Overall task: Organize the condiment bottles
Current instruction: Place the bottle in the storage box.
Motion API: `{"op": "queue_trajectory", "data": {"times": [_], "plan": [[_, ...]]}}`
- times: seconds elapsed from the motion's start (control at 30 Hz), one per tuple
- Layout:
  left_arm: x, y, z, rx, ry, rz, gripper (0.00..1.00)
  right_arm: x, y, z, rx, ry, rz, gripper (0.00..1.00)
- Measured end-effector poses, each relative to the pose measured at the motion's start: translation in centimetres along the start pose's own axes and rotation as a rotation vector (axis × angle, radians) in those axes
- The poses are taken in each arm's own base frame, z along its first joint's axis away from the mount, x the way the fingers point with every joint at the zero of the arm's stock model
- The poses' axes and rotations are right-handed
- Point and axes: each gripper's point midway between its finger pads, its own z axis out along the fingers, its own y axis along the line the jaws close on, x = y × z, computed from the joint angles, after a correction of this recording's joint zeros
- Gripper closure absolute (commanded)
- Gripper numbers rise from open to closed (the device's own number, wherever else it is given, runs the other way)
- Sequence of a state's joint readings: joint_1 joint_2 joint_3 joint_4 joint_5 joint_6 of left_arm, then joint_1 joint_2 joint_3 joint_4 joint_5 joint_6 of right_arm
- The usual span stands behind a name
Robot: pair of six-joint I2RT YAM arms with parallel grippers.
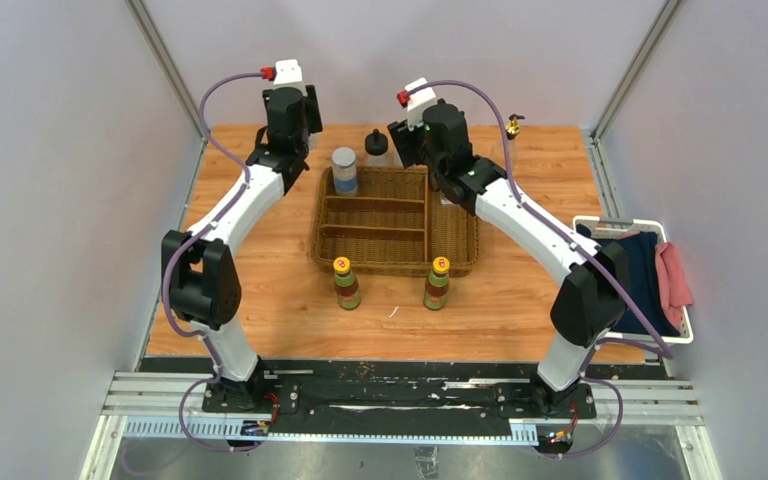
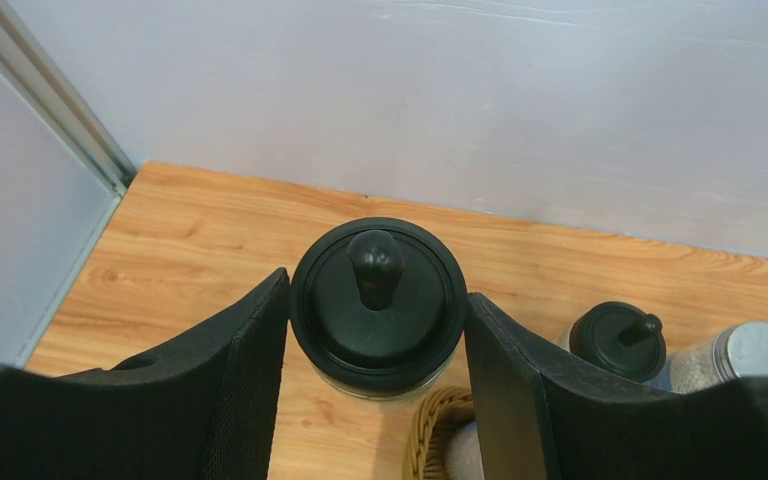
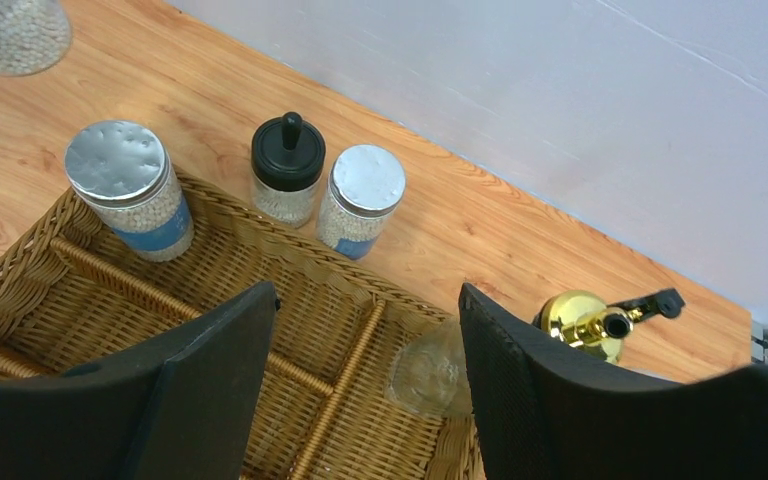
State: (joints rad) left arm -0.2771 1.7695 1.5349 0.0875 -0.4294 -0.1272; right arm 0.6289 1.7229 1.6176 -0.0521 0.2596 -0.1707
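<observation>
My left gripper (image 2: 378, 300) is closed on a black-capped jar, holding it up above the table's back left. My right gripper (image 3: 367, 300) is open and empty over the back right of the wicker basket (image 1: 460, 255). One grey-lidded jar (image 1: 344, 168) stands in the basket's back left compartment. The other grey-lidded jar (image 3: 363, 195) and a small black-capped bottle (image 3: 287, 165) stand just behind the basket. A gold-topped clear bottle (image 3: 585, 318) stands at the basket's back right corner, mostly hidden by my right finger. Two yellow-capped bottles (image 1: 347, 283) (image 1: 437, 283) stand in front of the basket.
A white bin (image 1: 682, 330) with blue and pink cloths sits off the table's right edge. Grey walls close in the back and both sides. The basket's inner dividers (image 1: 375, 232) split it into several compartments.
</observation>
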Motion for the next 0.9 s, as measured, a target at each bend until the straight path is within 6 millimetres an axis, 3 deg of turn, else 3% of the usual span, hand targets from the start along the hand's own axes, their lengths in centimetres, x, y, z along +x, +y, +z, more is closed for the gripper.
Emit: {"op": "queue_trajectory", "data": {"times": [0.33, 0.9], "plan": [[-1.8, 0.8, -4.2, -0.003, -0.036, -0.018, 1.00, -0.1, 0.0, -1.9, 0.001, -0.007, 0.022, 0.30], [-0.2, -1.0, -12.3, 0.057, -0.029, -0.030, 1.00, 1.2, 0.3, -5.8, 0.009, 0.013, 0.053, 0.30]]}}
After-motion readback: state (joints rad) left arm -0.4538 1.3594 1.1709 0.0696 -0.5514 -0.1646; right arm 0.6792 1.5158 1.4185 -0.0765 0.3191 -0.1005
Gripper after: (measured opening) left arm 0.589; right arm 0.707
